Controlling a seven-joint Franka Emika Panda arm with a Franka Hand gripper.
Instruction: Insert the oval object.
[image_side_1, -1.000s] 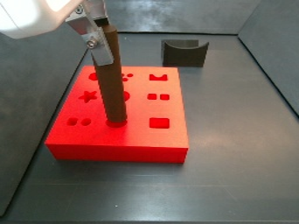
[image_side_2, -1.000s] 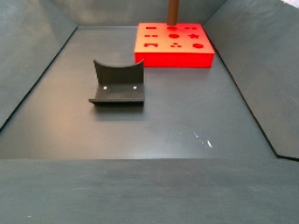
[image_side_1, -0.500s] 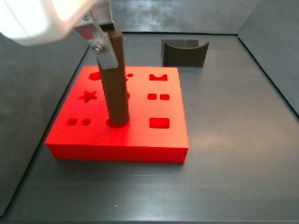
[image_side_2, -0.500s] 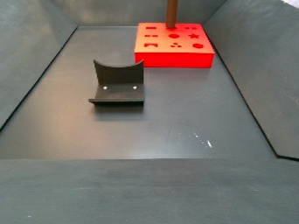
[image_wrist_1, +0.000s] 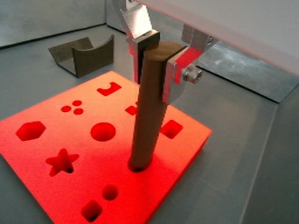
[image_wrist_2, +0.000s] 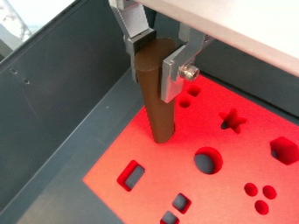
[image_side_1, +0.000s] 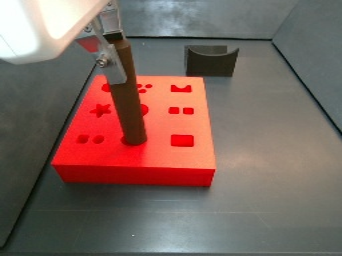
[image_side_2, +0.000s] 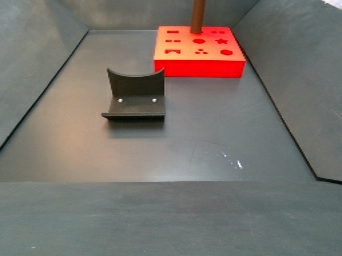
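The oval object (image_wrist_1: 147, 118), a long brown peg, stands nearly upright with its lower end at a hole of the red block (image_wrist_1: 47, 162). My gripper (image_wrist_1: 160, 63) is shut on the peg's top, a silver finger with its dark pad pressed against each side. The same grip shows in a wrist view from over the block's edge: gripper (image_wrist_2: 156, 63), peg (image_wrist_2: 156, 101), block (image_wrist_2: 233, 179). In a side view the peg (image_side_1: 128, 100) leans slightly under the gripper (image_side_1: 114, 55) above the block (image_side_1: 160, 165). From the far side only the peg's shaft (image_side_2: 197, 12) and the block (image_side_2: 201, 66) show.
The block's top has other cut-outs: a star (image_wrist_1: 61, 160), a round hole (image_wrist_1: 103, 132), a hexagon (image_wrist_1: 31, 130). The dark fixture (image_side_1: 210, 60) stands behind the block, apart from it, and nearer the camera from the far side (image_side_2: 134, 95). Grey walls ring the floor.
The gripper has shifted a little and the peg's top sits slightly lower. Its lower end stays at the same hole.
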